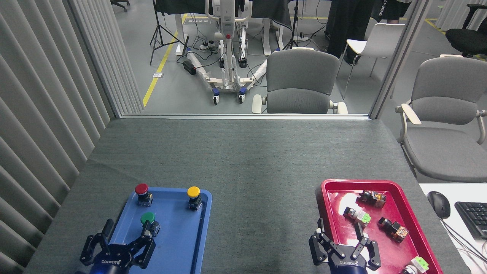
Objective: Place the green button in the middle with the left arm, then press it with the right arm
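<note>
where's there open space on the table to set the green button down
The bare grey cover between the blue tray and red tray is free, as is the whole far half. The blue tray's left side is crowded: green button, left pincer.

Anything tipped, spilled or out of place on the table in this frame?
Nothing stands out. The red button, yellow button and green button stand upright, caps up, in the blue tray. The small switch parts lie loose at mixed angles in the red tray, none outside it. The grey table cover lies flat.
</note>
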Tool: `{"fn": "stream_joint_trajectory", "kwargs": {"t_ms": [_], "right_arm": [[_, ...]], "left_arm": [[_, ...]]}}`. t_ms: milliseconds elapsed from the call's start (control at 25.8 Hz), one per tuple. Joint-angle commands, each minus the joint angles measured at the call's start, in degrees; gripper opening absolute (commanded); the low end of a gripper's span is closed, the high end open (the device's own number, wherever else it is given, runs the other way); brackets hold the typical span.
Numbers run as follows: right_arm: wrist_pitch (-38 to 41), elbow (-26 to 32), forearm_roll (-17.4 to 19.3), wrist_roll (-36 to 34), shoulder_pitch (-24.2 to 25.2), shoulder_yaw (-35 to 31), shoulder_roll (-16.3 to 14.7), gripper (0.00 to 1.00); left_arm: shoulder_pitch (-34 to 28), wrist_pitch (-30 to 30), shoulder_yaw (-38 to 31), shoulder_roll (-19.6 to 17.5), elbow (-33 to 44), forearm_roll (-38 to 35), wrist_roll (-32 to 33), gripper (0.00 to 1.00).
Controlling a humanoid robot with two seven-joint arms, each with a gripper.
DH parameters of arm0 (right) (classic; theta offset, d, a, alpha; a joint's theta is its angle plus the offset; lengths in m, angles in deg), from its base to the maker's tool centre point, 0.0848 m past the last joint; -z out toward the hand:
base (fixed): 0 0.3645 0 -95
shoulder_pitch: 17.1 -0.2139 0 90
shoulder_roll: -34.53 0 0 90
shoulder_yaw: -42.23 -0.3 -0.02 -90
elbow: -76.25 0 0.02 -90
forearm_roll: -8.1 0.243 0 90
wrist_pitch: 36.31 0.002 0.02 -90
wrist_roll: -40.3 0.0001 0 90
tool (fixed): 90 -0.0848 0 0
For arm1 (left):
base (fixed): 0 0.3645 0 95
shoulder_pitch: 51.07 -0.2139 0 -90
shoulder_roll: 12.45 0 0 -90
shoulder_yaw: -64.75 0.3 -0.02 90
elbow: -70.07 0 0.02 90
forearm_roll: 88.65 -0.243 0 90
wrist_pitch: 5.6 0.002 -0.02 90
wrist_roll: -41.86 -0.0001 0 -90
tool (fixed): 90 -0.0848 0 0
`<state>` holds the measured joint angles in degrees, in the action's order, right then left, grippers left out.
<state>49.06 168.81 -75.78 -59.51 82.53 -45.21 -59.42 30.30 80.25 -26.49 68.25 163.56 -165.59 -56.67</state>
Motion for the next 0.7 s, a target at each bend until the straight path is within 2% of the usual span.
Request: {"fn": "stream_joint_trajectory", "kwargs": {"t_ms": [0, 349, 504, 658], "right_arm": [[-0.12, 0.52, -0.41, 0.67, -0.23, 0.08, -0.09, 0.99], [-0.03, 0.60, -0.67, 0.75, 0.47, 0.34, 0.09, 0.99], [-0.21, 0.60, -0.76, 0.75, 0.38, -0.01, 0.35, 0.99], [-0.91, 0.60, -0.67, 0.67, 0.38, -0.01, 0.09, 0.99]], "left_arm": [[-0.07, -1.56, -0.34, 0.34, 0.38, -0.14, -0.34, 1.00], [-0.07, -1.74, -3.15, 1.74, 0.47, -0.14, -0.34, 1.00], [-0.07, -4.37, -3.67, 2.01, 0.29, -0.14, -0.34, 1.00], [0.02, -4.55, -3.76, 1.92, -0.15, -0.05, -0.34, 1.00]]}}
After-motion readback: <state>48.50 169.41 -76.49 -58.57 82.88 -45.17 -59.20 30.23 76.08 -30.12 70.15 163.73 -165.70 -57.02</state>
